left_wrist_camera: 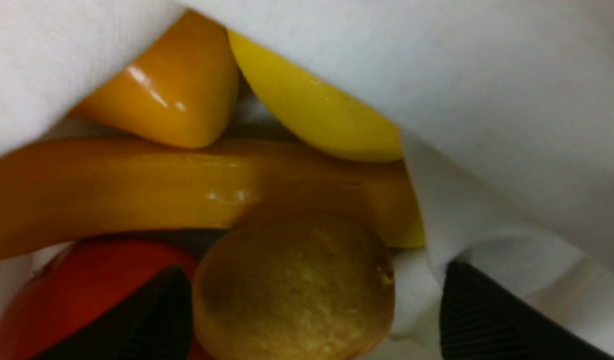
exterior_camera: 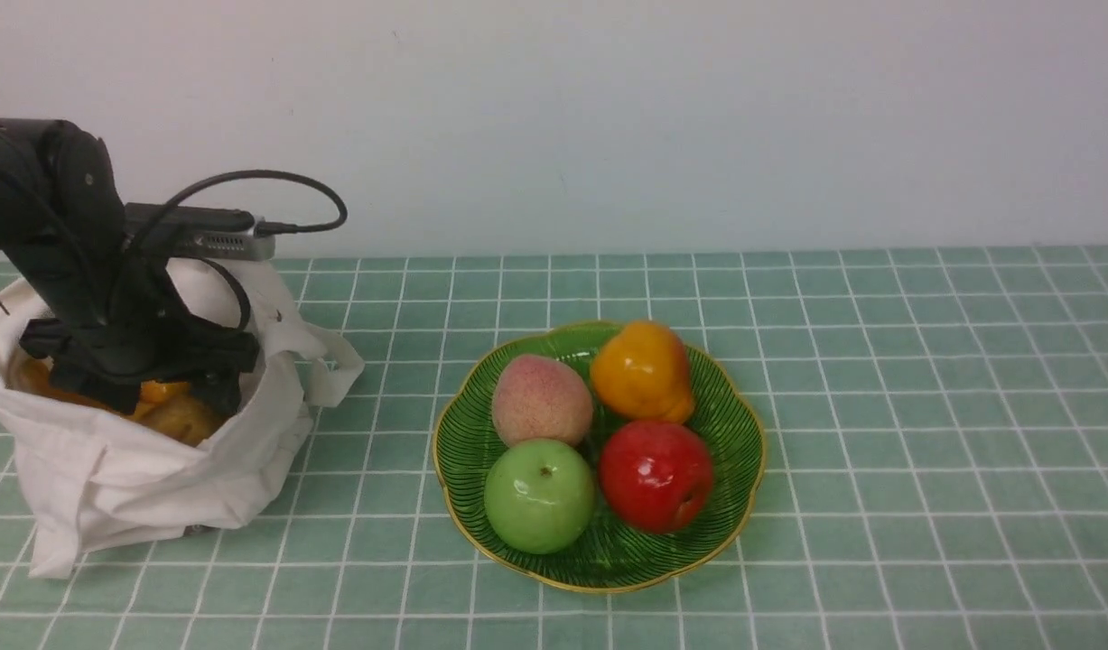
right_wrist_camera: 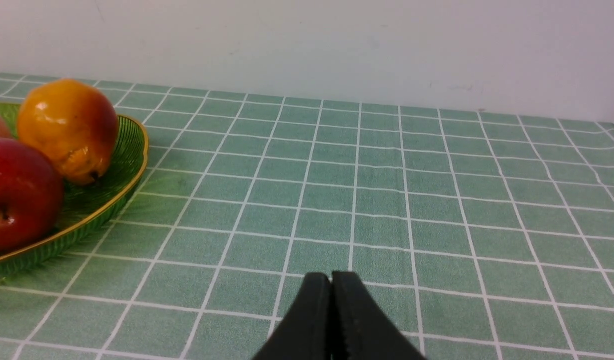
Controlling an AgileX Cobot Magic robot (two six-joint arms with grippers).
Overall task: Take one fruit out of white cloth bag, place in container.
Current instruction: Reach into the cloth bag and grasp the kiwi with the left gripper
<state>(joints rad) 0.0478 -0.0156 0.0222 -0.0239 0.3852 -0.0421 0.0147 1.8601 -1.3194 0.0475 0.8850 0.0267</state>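
Fruit (left_wrist_camera: 294, 300), rough-skinned and oval, sits within the spread-open left pincer (left_wrist_camera: 314, 272); right pincer (right_wrist_camera: 331, 276) clenched.

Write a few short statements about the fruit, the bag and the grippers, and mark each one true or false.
1. A red apple and a green apple lie on the green plate. True.
2. The right gripper is open. False: its jaws are pressed together over the tablecloth.
3. The left gripper is down inside the white cloth bag. True.
4. The kiwi lies on the plate. False: it is in the bag, between the left gripper's open jaws.
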